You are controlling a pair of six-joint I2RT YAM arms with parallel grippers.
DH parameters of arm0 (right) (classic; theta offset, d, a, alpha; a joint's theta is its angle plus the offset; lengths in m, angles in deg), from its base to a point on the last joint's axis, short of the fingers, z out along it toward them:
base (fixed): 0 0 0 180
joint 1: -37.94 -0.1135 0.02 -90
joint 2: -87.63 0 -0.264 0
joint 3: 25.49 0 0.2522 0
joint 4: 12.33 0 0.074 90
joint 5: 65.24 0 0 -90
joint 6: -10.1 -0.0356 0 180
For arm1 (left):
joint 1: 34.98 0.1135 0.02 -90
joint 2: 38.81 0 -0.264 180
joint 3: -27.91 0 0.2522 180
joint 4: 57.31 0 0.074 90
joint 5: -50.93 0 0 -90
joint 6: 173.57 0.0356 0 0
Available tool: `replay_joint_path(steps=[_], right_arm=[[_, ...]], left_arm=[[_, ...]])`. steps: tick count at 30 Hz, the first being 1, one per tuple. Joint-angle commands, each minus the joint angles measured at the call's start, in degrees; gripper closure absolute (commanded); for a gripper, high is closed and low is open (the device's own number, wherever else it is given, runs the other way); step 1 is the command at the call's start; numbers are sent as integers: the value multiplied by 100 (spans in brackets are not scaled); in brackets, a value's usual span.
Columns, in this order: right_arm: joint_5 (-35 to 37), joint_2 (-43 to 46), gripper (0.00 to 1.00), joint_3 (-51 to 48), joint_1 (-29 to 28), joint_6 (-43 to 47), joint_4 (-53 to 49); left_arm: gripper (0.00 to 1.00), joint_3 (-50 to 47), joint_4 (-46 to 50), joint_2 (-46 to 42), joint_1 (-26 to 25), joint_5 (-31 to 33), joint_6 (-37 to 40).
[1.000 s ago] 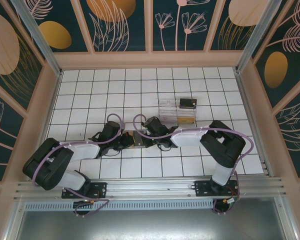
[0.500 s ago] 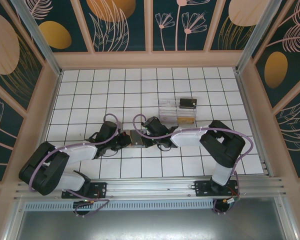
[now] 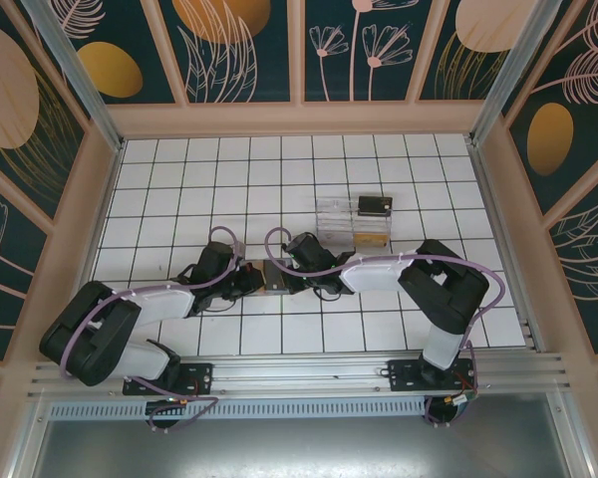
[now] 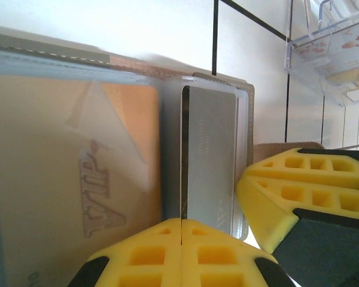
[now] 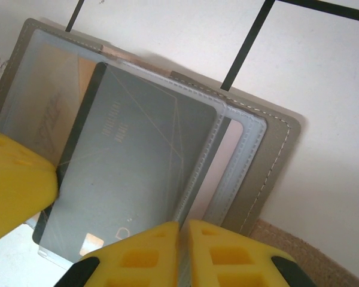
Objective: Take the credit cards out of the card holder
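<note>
The grey card holder (image 3: 274, 276) lies open on the tiles between both grippers. My left gripper (image 4: 181, 222) is shut on the end of a dark grey credit card (image 4: 210, 161), which stands nearly edge-on and is partly out of its clear sleeve. A tan-gold card (image 4: 78, 173) sits in the sleeve beside it. My right gripper (image 5: 183, 226) is slightly open at the edge of a clear sleeve of the card holder (image 5: 275, 161), next to the same dark card (image 5: 131, 161). The holder's tan strap tab (image 5: 314, 257) lies by the right fingers.
A clear plastic tray (image 3: 341, 221) stands a tile or two behind the holder, with a dark card (image 3: 375, 206) and a tan one (image 3: 371, 237) in it. Its corner (image 4: 329, 48) is close beyond my right gripper's fingers (image 4: 299, 185). Dark teal walls in pink frames ring the tiled floor.
The left arm's elbow has shifted slightly to the left and its wrist has edged the same way. The right arm and the holder have stayed almost where they were.
</note>
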Motion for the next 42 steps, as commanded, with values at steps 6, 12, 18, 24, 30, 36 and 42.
replay_joint_path(steps=[6, 12, 18, 24, 30, 36, 42], right_arm=[[13, 36, 85, 38, -57, 75, -65], [-15, 27, 85, 47, -57, 79, -97], [-13, 43, 85, -1, -56, 88, -107], [-14, 47, 85, -23, -48, 106, -107], [8, 22, 85, -130, -26, 93, -115], [55, 46, 85, -229, 27, 155, -91], [46, 83, 85, -297, 222, 302, -113]], left_arm=[[100, -43, -258, 182, 64, -169, 274], [100, -12, -253, 351, 160, -206, 603], [100, 23, -168, 349, 300, -134, 753], [100, -8, -42, 220, 369, -71, 819], [100, -16, 101, 103, 388, -49, 838], [100, 34, -5, 279, 388, -302, 844], [100, 28, -315, 462, 389, -703, 768]])
